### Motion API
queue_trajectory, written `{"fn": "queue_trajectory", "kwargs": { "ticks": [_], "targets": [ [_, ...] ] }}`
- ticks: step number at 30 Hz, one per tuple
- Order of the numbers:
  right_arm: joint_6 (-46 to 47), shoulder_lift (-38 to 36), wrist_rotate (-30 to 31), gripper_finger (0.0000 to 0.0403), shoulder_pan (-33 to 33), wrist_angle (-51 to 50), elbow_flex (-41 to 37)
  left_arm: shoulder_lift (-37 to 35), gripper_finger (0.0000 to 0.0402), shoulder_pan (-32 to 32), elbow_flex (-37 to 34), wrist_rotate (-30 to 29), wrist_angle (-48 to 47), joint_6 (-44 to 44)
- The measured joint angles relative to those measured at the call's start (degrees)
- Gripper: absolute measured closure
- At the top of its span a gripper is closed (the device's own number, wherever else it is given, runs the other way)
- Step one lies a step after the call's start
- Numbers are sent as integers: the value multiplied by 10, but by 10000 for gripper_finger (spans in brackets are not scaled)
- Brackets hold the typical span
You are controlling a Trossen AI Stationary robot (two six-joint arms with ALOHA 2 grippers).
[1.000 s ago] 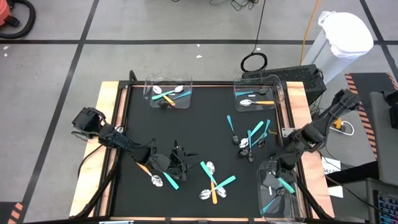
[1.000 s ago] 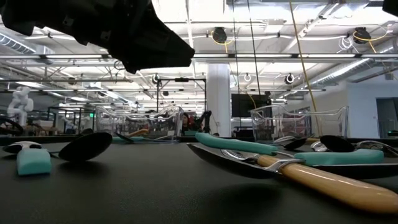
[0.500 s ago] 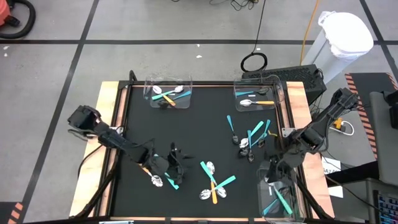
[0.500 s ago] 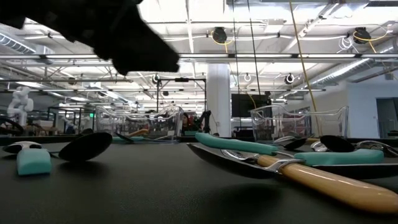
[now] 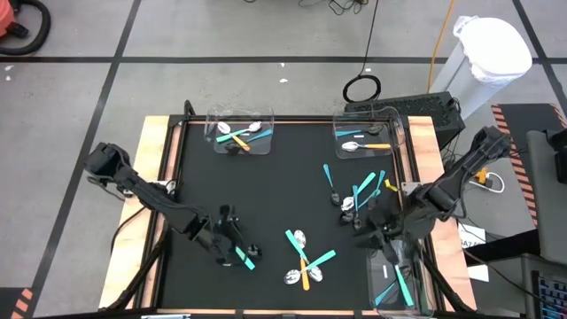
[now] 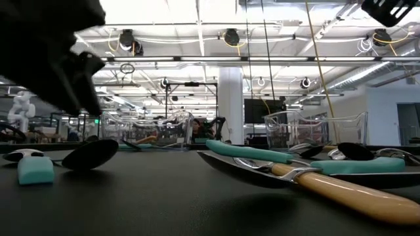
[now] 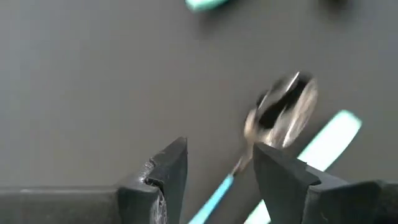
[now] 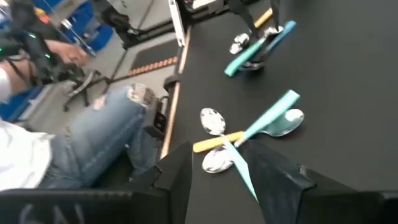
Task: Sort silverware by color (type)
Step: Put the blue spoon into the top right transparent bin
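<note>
Now left claw [image 5: 232, 249] parted, empty, over teal-handled spoon [image 5: 243, 258]; right claw [image 5: 373, 229] parted, empty.

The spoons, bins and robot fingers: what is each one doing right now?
Left gripper: fingers open, low over a teal-handled spoon, holding nothing.
Right gripper: fingers open and empty, above the front right bin's edge.
Front right bin: holds teal-handled pieces.
Back left bin: holds teal and orange pieces mixed.
Back right bin: holds teal and orange pieces.
Crossed spoons: lying loose on the mat, unsorted.
Cluster at the right: loose, unsorted.
</note>
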Motion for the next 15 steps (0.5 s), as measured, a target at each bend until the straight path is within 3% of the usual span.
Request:
{"fn": "queue_trajectory", "kwargs": {
  "ticks": [15],
  "targets": [
    [17,84,-1,255,-19,8,0,89,234,25,0,64,-25,-4]
  ]
}}
